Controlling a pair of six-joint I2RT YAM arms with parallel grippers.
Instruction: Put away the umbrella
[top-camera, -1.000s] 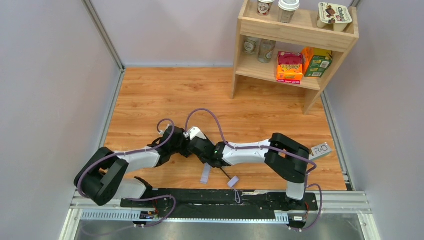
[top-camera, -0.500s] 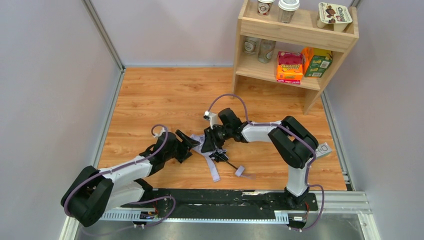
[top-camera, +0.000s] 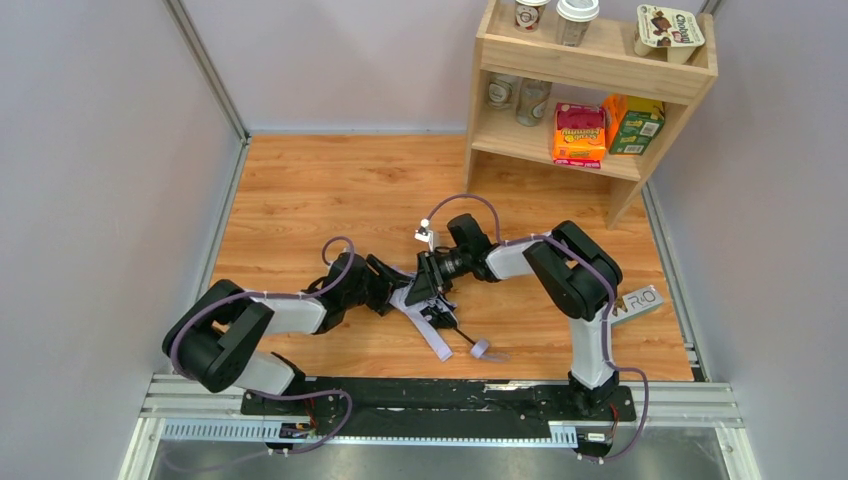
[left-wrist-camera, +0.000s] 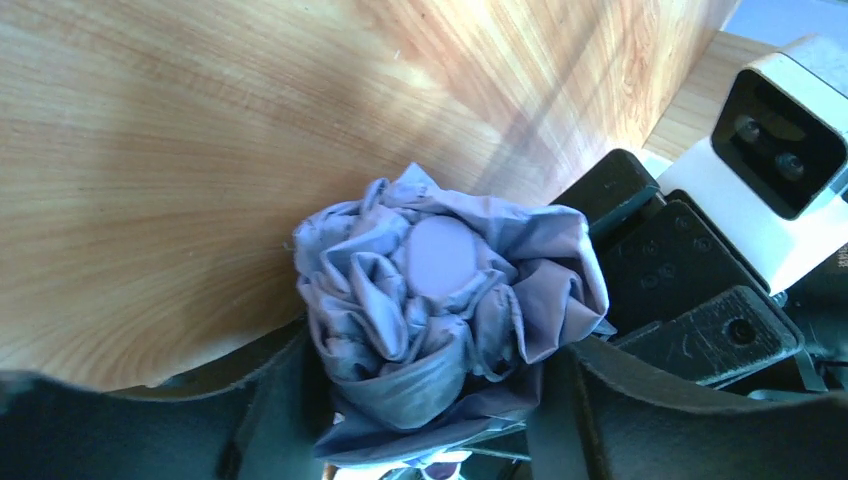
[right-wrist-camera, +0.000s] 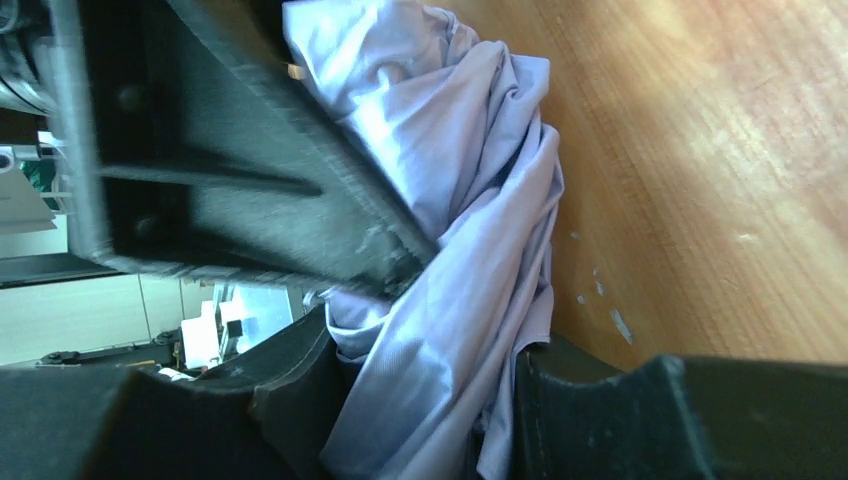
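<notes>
1. The pale lavender umbrella (top-camera: 407, 298) lies collapsed on the wooden tabletop (top-camera: 300, 190), in the near middle, between the two arms. Its slim black shaft (top-camera: 460, 333) points toward the near right, and a fabric strap (top-camera: 432, 335) trails toward the near edge.

2. The left tool (top-camera: 383, 290) reaches in low from the left and meets the left end of the umbrella. Seen from its own wrist, its jaws stand wide. One dark finger (left-wrist-camera: 270, 410) sits on each side of the crumpled canopy, whose folds bunch like a rosette round a smooth pale disc. The fabric brushes the fingers without being visibly squeezed.

3. The right tool (top-camera: 428, 283) comes in from the far right, tilted down onto the middle of the umbrella, just beside the left tool. Its wrist view shows the jaws partly closed on a hanging fold of the thin fabric. The fold fills the gap between the fingers (right-wrist-camera: 290, 400) and is gripped there, just above the wood.

4. A wooden shelf unit (top-camera: 600, 75) stands at the far right corner, well apart from both arms. Paper cups (top-camera: 577, 20) sit on its top, and an orange box (top-camera: 580, 135) and a green box (top-camera: 633, 125) stand side by side on a lower shelf.
</notes>
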